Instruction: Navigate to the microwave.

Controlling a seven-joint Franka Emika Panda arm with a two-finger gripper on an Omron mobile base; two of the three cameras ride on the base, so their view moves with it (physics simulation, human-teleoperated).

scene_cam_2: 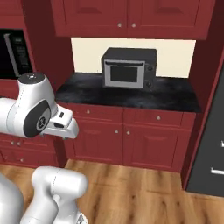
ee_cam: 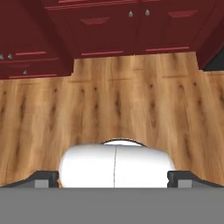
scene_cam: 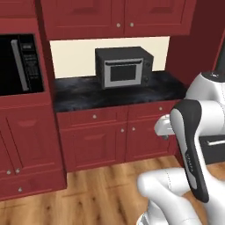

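Red-cabinet kitchen, wood plank floor (scene_cam: 101, 193). Left base view: toaster oven sits on dark speckled counter (scene_cam: 88, 94) under upper cabinets (scene_cam: 118, 17), door shut, facing out; black built-in microwave (scene_cam: 19, 63) in tall unit at left. Right base view: same toaster oven at counter's back, against cream wall (scene_cam_2: 175, 57); drawers and lower cabinet doors (scene_cam_2: 127, 144) beneath. Hand view: camera aimed down at floor (ee_cam: 118, 100) and cabinet bases; gripper (ee_cam: 113, 179) tips barely visible at bottom corners, well apart, nothing between.

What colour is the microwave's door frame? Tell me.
Black, around dark glass, on the microwave; clearest in the left base view.
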